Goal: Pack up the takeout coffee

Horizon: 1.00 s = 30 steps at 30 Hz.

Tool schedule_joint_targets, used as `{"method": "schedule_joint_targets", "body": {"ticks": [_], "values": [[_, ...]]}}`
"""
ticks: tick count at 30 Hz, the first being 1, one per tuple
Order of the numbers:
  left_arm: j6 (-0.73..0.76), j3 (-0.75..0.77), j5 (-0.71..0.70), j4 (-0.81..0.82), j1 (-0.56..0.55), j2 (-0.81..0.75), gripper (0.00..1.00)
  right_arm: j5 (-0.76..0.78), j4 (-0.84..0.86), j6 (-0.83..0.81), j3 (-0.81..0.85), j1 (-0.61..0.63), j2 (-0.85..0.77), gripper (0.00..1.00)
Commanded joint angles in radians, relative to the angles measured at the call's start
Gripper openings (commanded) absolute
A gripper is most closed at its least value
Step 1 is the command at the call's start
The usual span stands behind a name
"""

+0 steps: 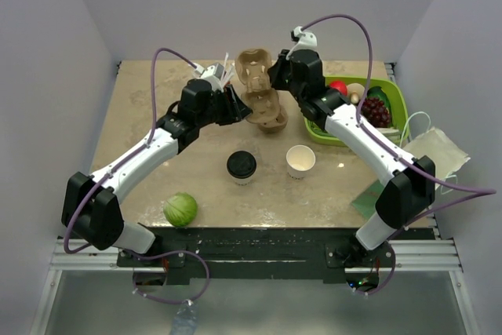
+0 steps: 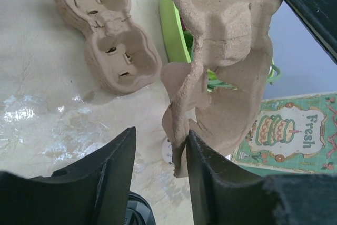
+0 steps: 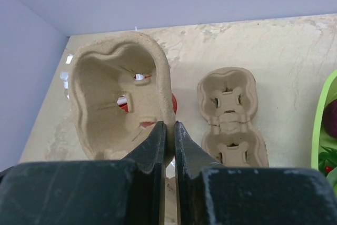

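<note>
The takeout coffee (image 1: 241, 166), a white cup with a black lid, stands on the table in front of both grippers; its lid shows at the bottom of the left wrist view (image 2: 138, 212). My right gripper (image 1: 276, 82) is shut on the rim of a brown pulp cup carrier (image 1: 268, 115) and holds it tilted above the table (image 3: 118, 104). My left gripper (image 1: 233, 107) is open, and the carrier's other edge (image 2: 181, 130) lies against its right finger, clear of the left one. A second carrier (image 1: 253, 68) lies flat behind.
A lidless white cup (image 1: 300, 161) stands right of the coffee. A red cup with white straws (image 1: 227, 76) is behind the left gripper. A green basket of fruit (image 1: 392, 96), a white bag (image 1: 435, 151) and a green card (image 1: 367, 198) are at right. A small head of lettuce (image 1: 180, 209) lies front left.
</note>
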Motion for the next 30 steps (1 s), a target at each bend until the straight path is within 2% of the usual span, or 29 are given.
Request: {"method": "schedule_joint_targets", "body": {"ticks": [1, 3, 5, 6, 7, 9, 10, 12, 13, 14, 16, 17, 19, 20, 22, 23, 26, 30], "values": [[-0.029, 0.020, -0.069, 0.075, 0.004, -0.004, 0.45, 0.011, 0.042, 0.010, -0.011, -0.001, -0.041, 0.00], [-0.030, 0.019, -0.065, 0.092, 0.004, -0.001, 0.43, -0.018, 0.050, 0.033, -0.038, 0.005, -0.052, 0.00], [-0.029, 0.022, -0.059, 0.095, 0.002, 0.009, 0.34, -0.029, 0.055, 0.052, -0.058, 0.010, -0.056, 0.00], [-0.026, 0.028, -0.050, 0.092, 0.002, 0.012, 0.26, -0.031, 0.052, 0.055, -0.058, 0.012, -0.056, 0.00], [-0.020, 0.029, -0.043, 0.090, 0.002, 0.015, 0.12, -0.031, 0.049, 0.058, -0.058, 0.012, -0.059, 0.00], [-0.015, 0.035, -0.056, 0.073, 0.002, 0.015, 0.00, -0.011, 0.039, 0.053, -0.054, 0.012, -0.066, 0.02], [-0.012, 0.035, -0.062, 0.069, 0.002, 0.012, 0.00, 0.001, 0.035, 0.047, -0.052, 0.013, -0.078, 0.25], [-0.004, 0.026, -0.091, 0.056, 0.002, -0.007, 0.00, 0.047, 0.004, 0.023, -0.039, 0.012, -0.093, 0.48], [0.000, 0.020, -0.100, 0.052, 0.002, -0.014, 0.00, 0.076, -0.011, 0.009, -0.032, 0.010, -0.116, 0.56], [0.005, 0.016, -0.111, 0.049, 0.004, -0.036, 0.00, 0.107, -0.049, -0.019, -0.026, 0.012, -0.130, 0.74], [0.019, 0.002, -0.145, 0.029, 0.004, -0.057, 0.00, 0.230, -0.094, -0.055, -0.022, 0.010, -0.156, 0.87], [0.023, -0.003, -0.157, 0.020, 0.004, -0.080, 0.00, 0.276, -0.156, -0.094, -0.016, 0.010, -0.190, 0.98], [0.045, -0.014, -0.193, -0.005, 0.005, -0.106, 0.00, 0.372, -0.241, -0.108, -0.008, 0.002, -0.226, 0.98], [0.055, -0.017, -0.201, -0.014, 0.004, -0.134, 0.00, 0.389, -0.360, -0.068, -0.006, -0.007, -0.272, 0.98], [0.089, -0.030, -0.227, -0.028, 0.004, -0.158, 0.00, 0.432, -0.457, -0.031, -0.031, -0.040, -0.338, 0.98], [0.100, -0.035, -0.234, -0.030, 0.005, -0.181, 0.00, 0.461, -0.559, 0.011, -0.054, -0.053, -0.366, 0.98], [0.140, -0.053, -0.243, -0.034, 0.005, -0.209, 0.00, 0.599, -0.768, 0.113, -0.062, -0.079, -0.473, 0.98], [0.184, -0.070, -0.237, -0.040, 0.013, -0.206, 0.00, 0.640, -1.005, 0.234, 0.007, -0.109, -0.523, 0.98]]}}
